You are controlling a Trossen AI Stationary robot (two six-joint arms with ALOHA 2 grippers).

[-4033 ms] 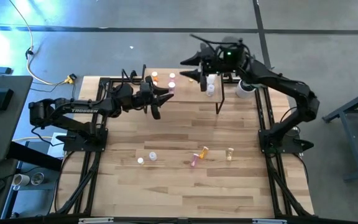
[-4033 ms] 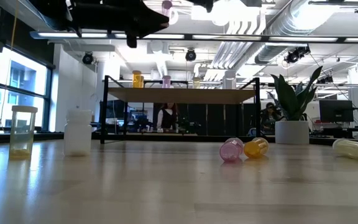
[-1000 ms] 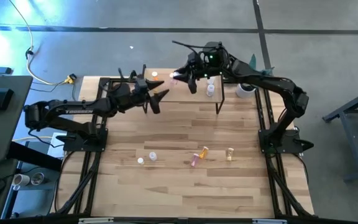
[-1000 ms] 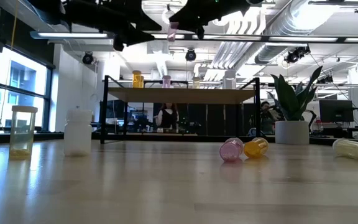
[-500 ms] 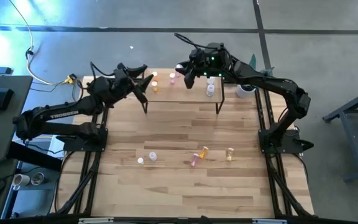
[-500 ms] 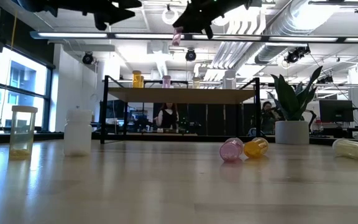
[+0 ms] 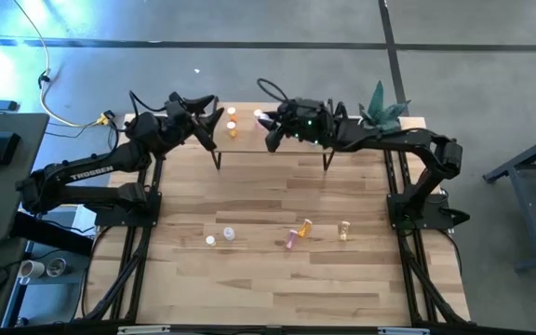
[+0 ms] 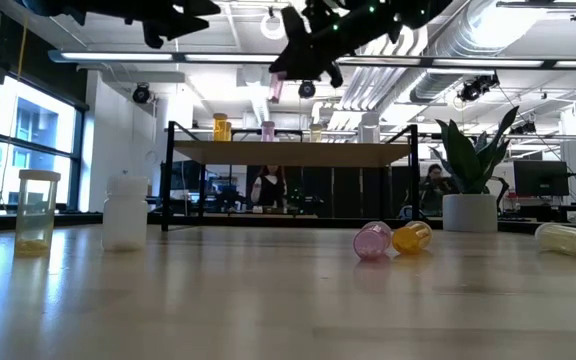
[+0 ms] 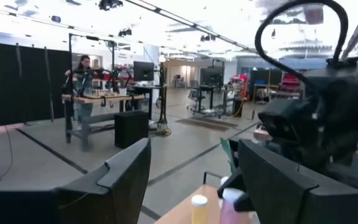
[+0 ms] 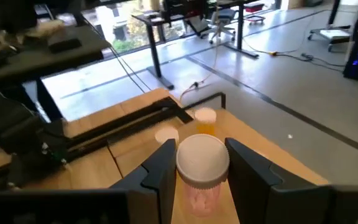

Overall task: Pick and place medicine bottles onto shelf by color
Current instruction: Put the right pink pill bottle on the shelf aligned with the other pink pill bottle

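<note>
Since half a second ago the right gripper (image 7: 270, 130) has swung lower over the left half of the shelf (image 7: 277, 147), carrying the pink bottle (image 10: 201, 173) with it, while the left arm has barely shifted.

Nearest the front edge of the table (image 7: 268, 279), five bottles wait. A clear jar with yellowish contents (image 8: 36, 209) and a white bottle (image 8: 126, 212) stand upright side by side. A pink bottle on its side (image 8: 372, 240) touches an orange bottle on its side (image 8: 411, 236), both with long axes flat on the wood. A pale yellow bottle (image 8: 570, 239) also lies flat, well apart from them.

Farther back, the low shelf on black legs holds upright bottles: two orange ones (image 8: 221, 128), a pink one (image 8: 267, 131), and two paler ones (image 8: 368, 131) near its right end.

Above that shelf, the right gripper holds the pink bottle clamped between its two fingers (image 10: 161, 163), white cap facing the wrist camera and long axis pointing down toward the board. In the low view this bottle (image 8: 276, 88) hangs upright in the air, above and just right of the shelved pink one, not touching the shelf.

At the far left corner of the shelf, the left gripper (image 7: 214, 113) hovers with its fingers (image 9: 120, 174) spread wide and nothing between them, near the orange bottles (image 7: 232, 117).
</note>
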